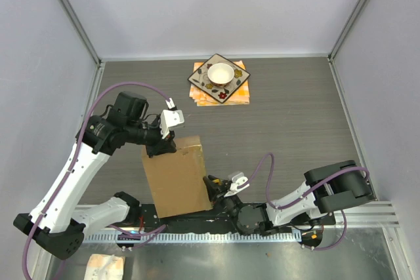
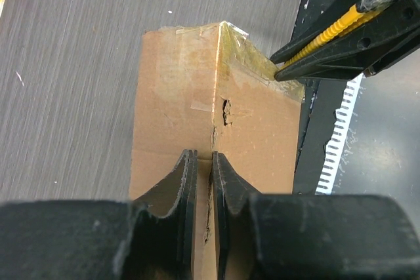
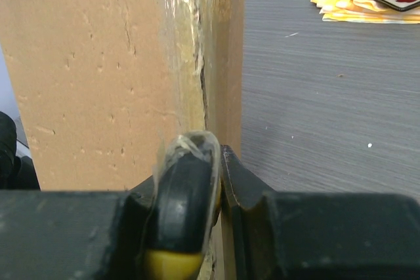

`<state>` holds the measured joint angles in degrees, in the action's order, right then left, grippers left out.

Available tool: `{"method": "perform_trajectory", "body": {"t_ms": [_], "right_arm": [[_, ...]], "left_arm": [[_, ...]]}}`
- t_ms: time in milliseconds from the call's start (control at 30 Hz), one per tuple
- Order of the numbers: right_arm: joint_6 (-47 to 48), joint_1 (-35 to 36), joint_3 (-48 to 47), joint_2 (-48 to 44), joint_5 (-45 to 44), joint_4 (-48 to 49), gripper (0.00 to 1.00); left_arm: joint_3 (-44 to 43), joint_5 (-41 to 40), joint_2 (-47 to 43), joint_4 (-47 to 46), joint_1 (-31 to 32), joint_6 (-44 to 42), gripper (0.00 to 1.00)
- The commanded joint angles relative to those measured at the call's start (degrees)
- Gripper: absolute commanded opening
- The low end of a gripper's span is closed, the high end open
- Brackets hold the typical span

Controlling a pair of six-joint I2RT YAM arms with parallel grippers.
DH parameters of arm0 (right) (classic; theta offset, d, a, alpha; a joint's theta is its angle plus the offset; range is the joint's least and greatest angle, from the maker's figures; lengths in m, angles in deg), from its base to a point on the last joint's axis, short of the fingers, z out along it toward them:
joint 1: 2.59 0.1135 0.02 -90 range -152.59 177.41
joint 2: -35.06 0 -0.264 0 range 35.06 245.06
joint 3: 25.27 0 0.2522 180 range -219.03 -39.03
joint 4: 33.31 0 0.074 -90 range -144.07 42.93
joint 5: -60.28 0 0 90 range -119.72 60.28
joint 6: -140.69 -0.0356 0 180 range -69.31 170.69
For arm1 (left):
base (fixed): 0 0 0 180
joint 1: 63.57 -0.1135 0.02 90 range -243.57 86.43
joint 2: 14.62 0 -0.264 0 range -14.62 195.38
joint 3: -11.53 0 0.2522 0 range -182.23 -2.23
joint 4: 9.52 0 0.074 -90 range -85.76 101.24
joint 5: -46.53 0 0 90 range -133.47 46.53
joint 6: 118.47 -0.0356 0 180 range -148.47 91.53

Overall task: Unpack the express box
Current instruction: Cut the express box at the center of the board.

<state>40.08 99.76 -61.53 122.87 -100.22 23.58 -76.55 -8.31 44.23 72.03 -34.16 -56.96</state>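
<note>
The express box, plain brown cardboard, stands raised on the table near the arm bases. My left gripper is at its far top edge. In the left wrist view the jaws are shut on a cardboard ridge of the box. My right gripper sits at the box's near right corner, shut on a black and yellow cutter knife. The knife's tip touches the taped seam at that corner. In the right wrist view the box fills the left, its tape split along the edge.
An orange-patterned square plate with a white bowl lies on orange napkins at the back of the table. A toothed metal rail runs along the near edge. A white and orange packet lies at the bottom left.
</note>
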Motion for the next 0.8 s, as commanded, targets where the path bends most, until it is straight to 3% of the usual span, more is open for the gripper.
{"method": "perform_trajectory", "body": {"t_ms": [0,433,767], "right_arm": [[-9.07,4.00,-0.09,4.30,5.20,-12.81,0.01],[-20.23,9.54,-0.61,8.51,2.39,-18.62,0.01],[-23.84,11.29,2.46,9.84,0.89,-13.17,0.01]], "left_arm": [[-0.03,0.00,-0.49,15.71,0.21,2.30,0.00],[0.23,-0.70,-0.14,14.83,0.12,2.65,0.00],[0.32,-1.14,0.21,14.74,0.12,2.74,0.00]]}}
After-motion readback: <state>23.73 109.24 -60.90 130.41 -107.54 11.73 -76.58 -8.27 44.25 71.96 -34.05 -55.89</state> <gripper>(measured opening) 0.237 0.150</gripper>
